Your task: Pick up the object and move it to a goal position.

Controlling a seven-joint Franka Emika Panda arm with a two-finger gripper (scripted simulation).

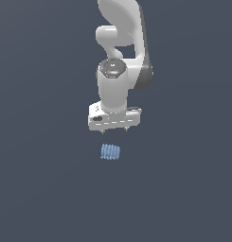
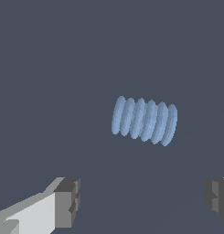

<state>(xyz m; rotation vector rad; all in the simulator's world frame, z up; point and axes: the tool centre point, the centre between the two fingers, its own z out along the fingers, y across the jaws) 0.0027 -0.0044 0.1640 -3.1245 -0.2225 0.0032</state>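
Showing a light-blue object [image 1: 110,152], ribbed with paler crests and darker blue grooves running around it like a screw thread, also clear in the wrist view [image 2: 144,120]. Wearing glossy white over the arm [image 1: 122,42], with a dark grey band down one side and a grey ringed cap on the wrist joint. Carrying a white hand [image 1: 115,131] with grey fingertips [image 2: 67,202]. Lying under everything, a flat, unpatterned slate blue-grey worktop [image 1: 41,189].
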